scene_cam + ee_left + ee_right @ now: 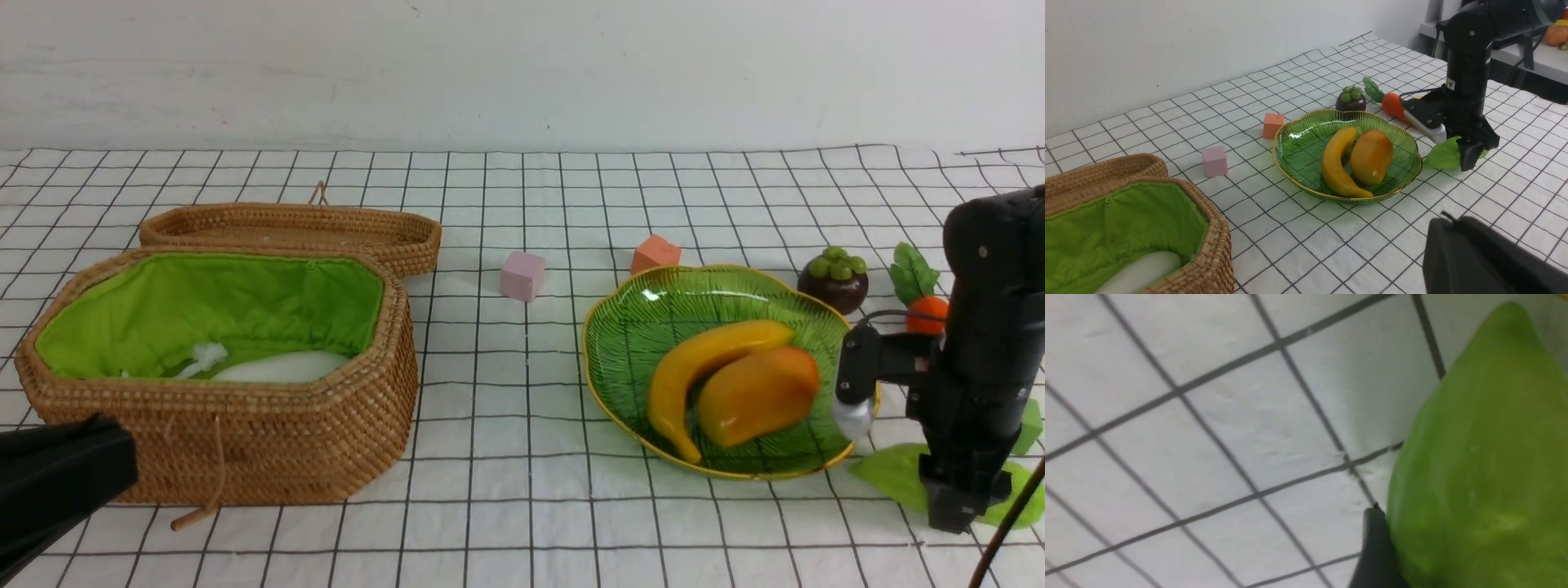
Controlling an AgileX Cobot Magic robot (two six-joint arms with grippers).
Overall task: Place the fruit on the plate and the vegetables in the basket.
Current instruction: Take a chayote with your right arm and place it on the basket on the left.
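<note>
A table covered in a white cloth (522, 506) with a black grid, seen from the robot's side, with 12 o'clock at the far wall.

At 9 o'clock stands an open wicker basket (245, 441) lined in bright green. A white radish (282, 366) lies inside it. The basket's flat woven lid (286, 229) lies touching it at its 12 o'clock. Near the centre sit a pink cube (522, 275) and, further toward 2 o'clock, an orange cube (655, 253).

At 3 o'clock is a green leaf-veined glass plate (637, 327) with a gold rim. It holds a yellow banana (694, 367) and an orange-yellow mango (759, 396), side by side and touching. A dark purple mangosteen (833, 282) sits on the cloth just off the plate's rim at its 2 o'clock. An orange carrot (927, 314) with green leaves lies at the mangosteen's 3 o'clock, partly hidden by the right arm.

The right gripper (953, 510) points down onto a light green gourd (894, 474), which lies on the cloth at the plate's 4 o'clock. The wrist view shows one dark finger (1374, 547) against the gourd's side. The other finger is hidden, so I cannot tell whether the jaws grip it.

The left gripper (114, 469) hovers at 7 o'clock, in front of the basket, jaws pressed together and empty.
</note>
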